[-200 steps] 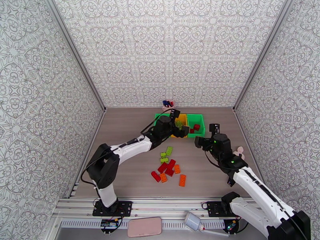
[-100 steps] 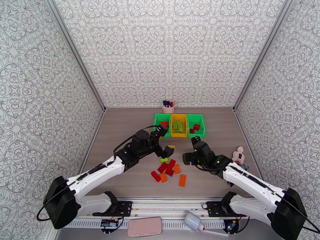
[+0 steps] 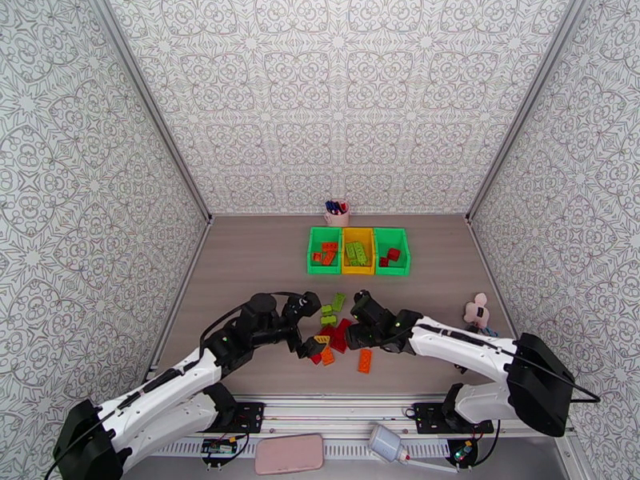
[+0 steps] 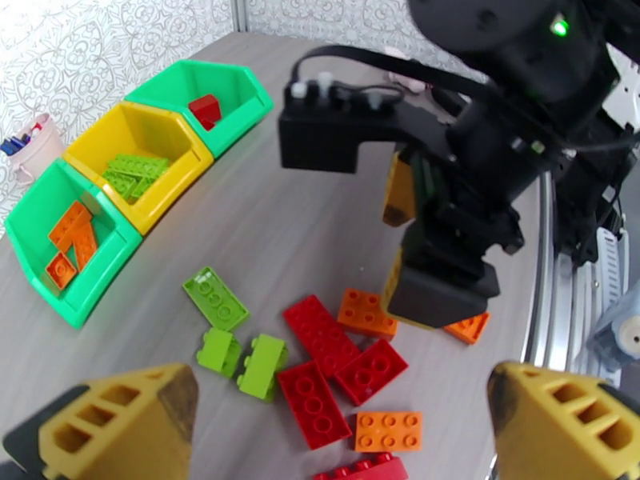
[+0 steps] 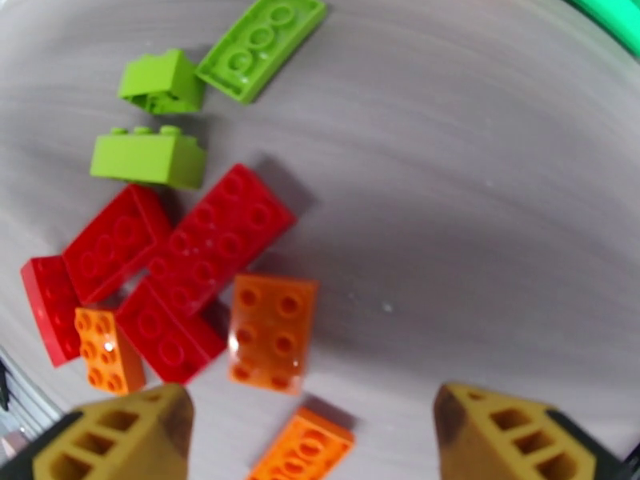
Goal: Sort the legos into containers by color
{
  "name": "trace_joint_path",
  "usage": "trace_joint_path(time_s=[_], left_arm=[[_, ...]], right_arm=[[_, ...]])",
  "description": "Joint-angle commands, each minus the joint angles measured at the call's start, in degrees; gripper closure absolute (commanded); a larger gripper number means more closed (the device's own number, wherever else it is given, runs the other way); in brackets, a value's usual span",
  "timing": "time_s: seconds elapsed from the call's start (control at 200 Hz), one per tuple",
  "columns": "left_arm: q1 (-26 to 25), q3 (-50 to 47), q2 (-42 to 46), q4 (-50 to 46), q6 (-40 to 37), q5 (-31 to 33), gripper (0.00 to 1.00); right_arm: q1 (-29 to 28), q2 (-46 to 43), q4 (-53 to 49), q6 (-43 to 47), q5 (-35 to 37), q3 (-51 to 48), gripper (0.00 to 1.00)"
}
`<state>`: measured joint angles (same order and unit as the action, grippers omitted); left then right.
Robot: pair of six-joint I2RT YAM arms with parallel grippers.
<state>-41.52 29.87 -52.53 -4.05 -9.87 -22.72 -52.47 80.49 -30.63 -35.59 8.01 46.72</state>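
Note:
Loose legos (image 3: pixel 340 338) lie in a pile at mid-table: red (image 4: pixel 324 330), orange (image 5: pixel 270 331) and light green (image 4: pixel 214 296) bricks. One orange brick (image 3: pixel 365 360) lies a little apart, nearer the front. My left gripper (image 3: pixel 314 323) hangs open over the pile's left side, holding nothing. My right gripper (image 3: pixel 352 320) is open over the pile's right side, its fingers (image 4: pixel 398 190) facing the left one. Three containers stand in a row at the back. The left green one (image 3: pixel 324 251) holds orange bricks, the yellow one (image 3: pixel 358 251) green bricks, the right green one (image 3: pixel 392 251) red bricks.
A pink pen cup (image 3: pixel 337 211) stands behind the bins at the back wall. A small pink toy (image 3: pixel 478 310) lies at the right side of the table. A pink phone (image 3: pixel 288 454) and a white object (image 3: pixel 388 444) rest on the front rail.
Both arms have drawn back from the bins to the pile. The left gripper let a green brick go into the yellow bin and now hangs open.

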Motion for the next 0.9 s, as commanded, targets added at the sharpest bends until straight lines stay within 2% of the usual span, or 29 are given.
trace_joint_path(time_s=[0.0,0.13,0.715,0.895], left_arm=[[-0.96,-0.04,0.72,0.69,-2.73,-0.19,0.0],[-1.73,-0.26,0.99,0.14,-3.49,1.06,0.0],[-2.16,-1.04,0.94,1.24,-3.75,1.41,0.0],[-2.25,-1.11,0.94,1.49,-3.75,1.46,0.0]], right_arm=[[-0.43,3.12,0.03,-0.95,-1.6,2.81,0.25],[-0.36,6.07,-0.29,-1.67,-1.98,3.72,0.31],[-0.43,12.43,-2.54,-3.69,-2.31,5.31,0.45],[-0.41,12.76,-3.29,-3.87,-1.74,5.89,0.58]])
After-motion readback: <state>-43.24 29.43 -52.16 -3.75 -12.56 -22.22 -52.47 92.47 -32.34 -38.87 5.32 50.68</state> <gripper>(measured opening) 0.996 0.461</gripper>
